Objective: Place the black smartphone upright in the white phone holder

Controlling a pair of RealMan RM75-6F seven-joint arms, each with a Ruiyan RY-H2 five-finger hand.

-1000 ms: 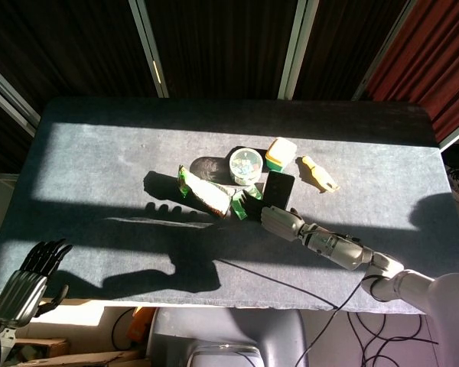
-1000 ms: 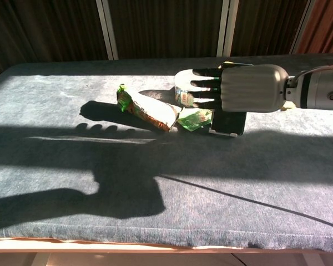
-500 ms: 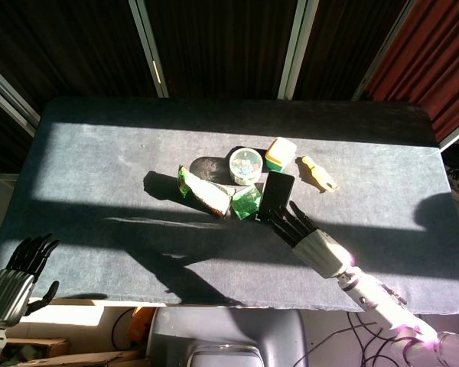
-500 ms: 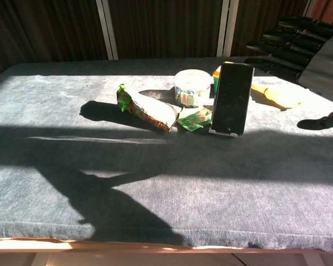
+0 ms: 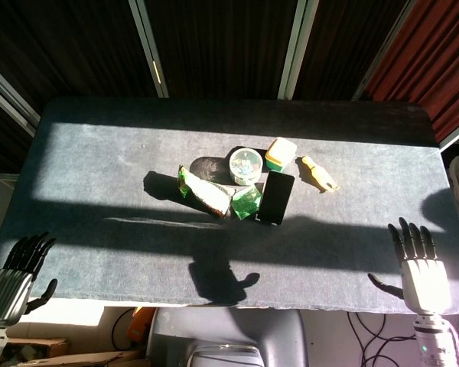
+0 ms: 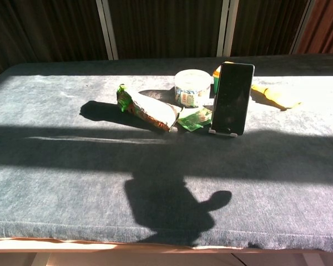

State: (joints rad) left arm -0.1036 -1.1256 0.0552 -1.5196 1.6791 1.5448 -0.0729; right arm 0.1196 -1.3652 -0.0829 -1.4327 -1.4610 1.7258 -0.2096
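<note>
Hanging off the near edge of the table, the left hand at the near left corner and the right hand at the near right both have their fingers spread and hold nothing. Farther in, the black smartphone stands upright in the white phone holder, long axis vertical and leaning slightly back, dark screen toward the chest camera. Just beside it to the left lie a small green packet and a longer snack bag. Behind it sit a round tub and a yellow-lidded container; a yellow toy lies to its right.
</note>
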